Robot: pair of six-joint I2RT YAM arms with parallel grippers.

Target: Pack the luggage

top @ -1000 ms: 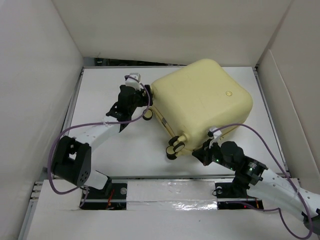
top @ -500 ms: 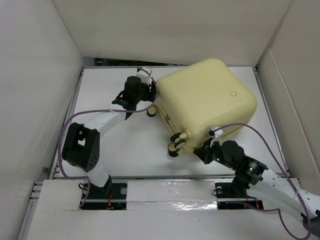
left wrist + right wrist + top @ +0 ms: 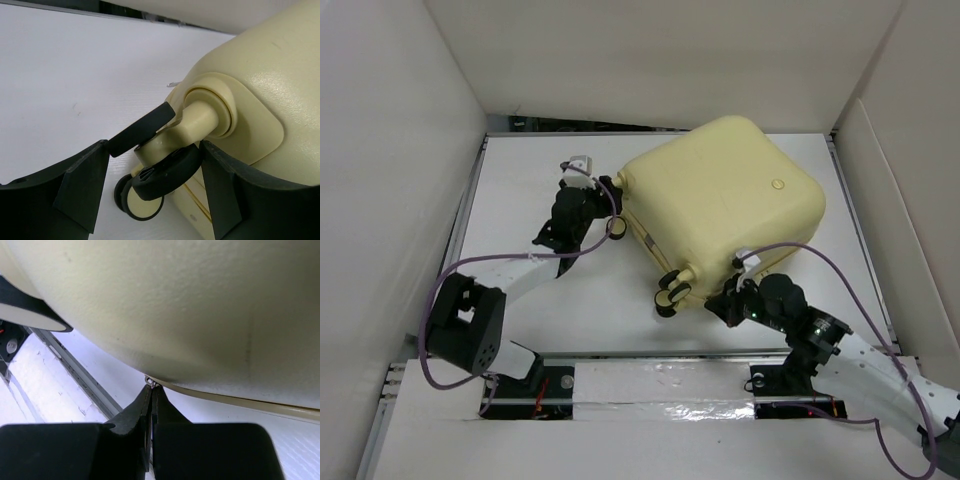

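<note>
**Slid back a little**

Seen from above, the luggage (image 3: 720, 200) has slid back a bit to the left since half a second ago. The left arm has pulled back with it. The luggage lies flat and shut on the white desk (image 3: 520, 170), a little right of the middle, so its inside is hidden. The left gripper (image 3: 612, 212) is at its left corner, by a wheel (image 3: 616, 228). The right gripper (image 3: 718, 303) is at its near edge, just beside two more wheels (image 3: 670, 292). Tall white walls (image 3: 390, 150) stand around the desk. A purple cable (image 3: 445, 275) loops beside the left arm.

From the left wrist, the gripper's fingers (image 3: 82, 192) stand wide, one on each side of the black wheel. The right finger touches the tyre. The left finger is just beside the edge of a second black wheel (image 3: 141, 129). I cannot tell if the gripper is squeezing the wheel.

From the right wrist, the yellow shell fills the top of the view. The gripper's two fingers are pressed tight together. Their tips touch a tiny metal bit (image 3: 150, 382) at the seam (image 3: 240, 400) of the luggage. It is too small to tell if it is pinched.
</note>
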